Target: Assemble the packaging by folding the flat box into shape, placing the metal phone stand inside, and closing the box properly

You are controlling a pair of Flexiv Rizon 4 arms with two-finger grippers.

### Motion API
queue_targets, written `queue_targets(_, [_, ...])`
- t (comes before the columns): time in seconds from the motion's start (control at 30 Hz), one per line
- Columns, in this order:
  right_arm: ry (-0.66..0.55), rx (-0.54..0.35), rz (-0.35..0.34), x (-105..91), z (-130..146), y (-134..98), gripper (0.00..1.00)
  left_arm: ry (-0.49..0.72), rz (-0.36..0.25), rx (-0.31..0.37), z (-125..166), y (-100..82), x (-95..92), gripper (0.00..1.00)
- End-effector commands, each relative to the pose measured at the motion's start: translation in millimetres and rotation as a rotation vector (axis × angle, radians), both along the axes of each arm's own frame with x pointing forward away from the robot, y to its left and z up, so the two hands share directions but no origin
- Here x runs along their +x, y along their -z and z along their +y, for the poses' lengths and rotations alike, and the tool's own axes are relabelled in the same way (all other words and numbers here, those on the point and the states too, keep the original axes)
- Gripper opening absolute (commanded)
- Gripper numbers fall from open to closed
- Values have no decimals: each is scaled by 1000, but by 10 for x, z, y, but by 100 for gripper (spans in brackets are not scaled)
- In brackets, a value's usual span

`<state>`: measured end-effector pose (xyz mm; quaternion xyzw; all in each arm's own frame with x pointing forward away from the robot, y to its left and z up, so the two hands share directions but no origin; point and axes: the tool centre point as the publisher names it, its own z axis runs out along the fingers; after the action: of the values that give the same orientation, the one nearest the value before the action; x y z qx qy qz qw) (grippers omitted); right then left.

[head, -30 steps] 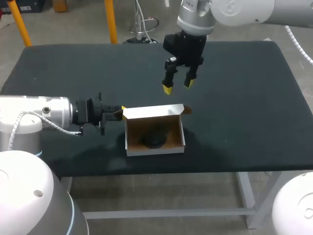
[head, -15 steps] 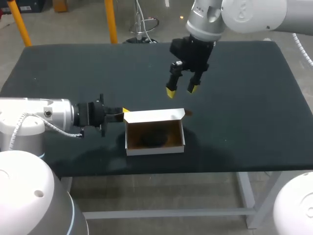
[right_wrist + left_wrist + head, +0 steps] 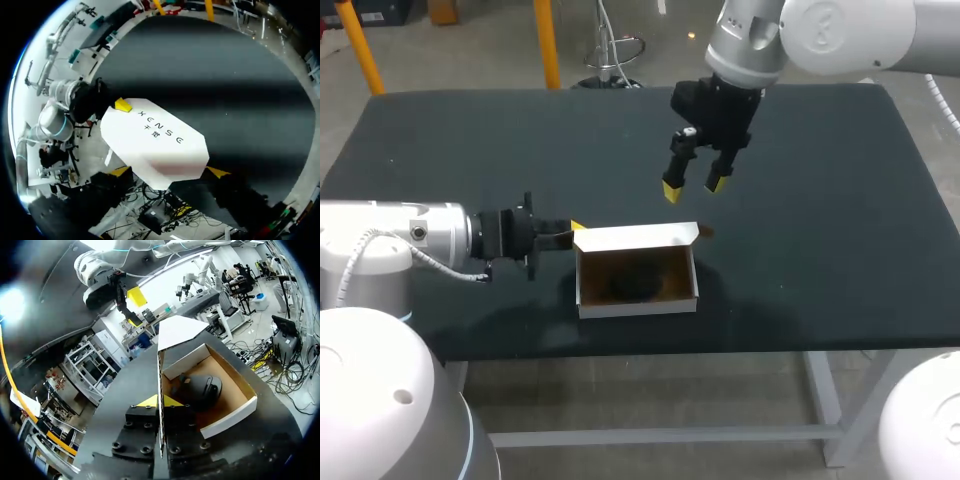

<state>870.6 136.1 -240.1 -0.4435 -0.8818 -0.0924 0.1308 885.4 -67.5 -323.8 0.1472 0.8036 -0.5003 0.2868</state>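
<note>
On the black bench (image 3: 820, 230), near its front edge, the white cardboard box (image 3: 638, 303) is standing already folded into shape. Its lid (image 3: 635, 236) is pointing upward at the back, and the dark metal phone stand (image 3: 638, 285) is lying inside on the brown floor of the box.

During the last second my right fingers (image 3: 670, 190) are barely moving. They were hanging just behind the lid, and now they are still there, well apart from the box. The box itself is not shifting, and my left arm is staying where it was. I am reading this as the end of the loading step: the stand is in and the right arm is free again. What is remaining is to fold the lid down and tuck it in.

The right fingers are spread apart and are carrying nothing. In the right wrist view the lid's white outer face is lying ahead of them, without contact.

The left fingers (image 3: 172, 401) are coming in flat from the left side. In the left wrist view the thin white edge of the box's upright panel is running straight between the two yellow tips, which are pressing on it from both sides. So I am judging them clamped on the box, keeping it steady.
</note>
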Motion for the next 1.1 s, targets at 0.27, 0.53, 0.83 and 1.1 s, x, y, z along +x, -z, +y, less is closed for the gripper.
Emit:
queue_targets(0.27, [198, 22, 102, -32, -113, 22, 100, -20, -92, 6, 6, 39, -33, 0])
queue_targets(0.53, [355, 28, 186, -118, -174, 53, 100, -18, -153, 28, -24, 71, -79, 0])
queue_targets(0.83, [607, 13, 293, -212, -208, 119, 100, -37, -213, 42, -20, 97, -98, 0])
queue_targets(1.1, [641, 5, 362, -274, -215, 144, 100, -36, -243, 44, -14, 115, -113, 0])
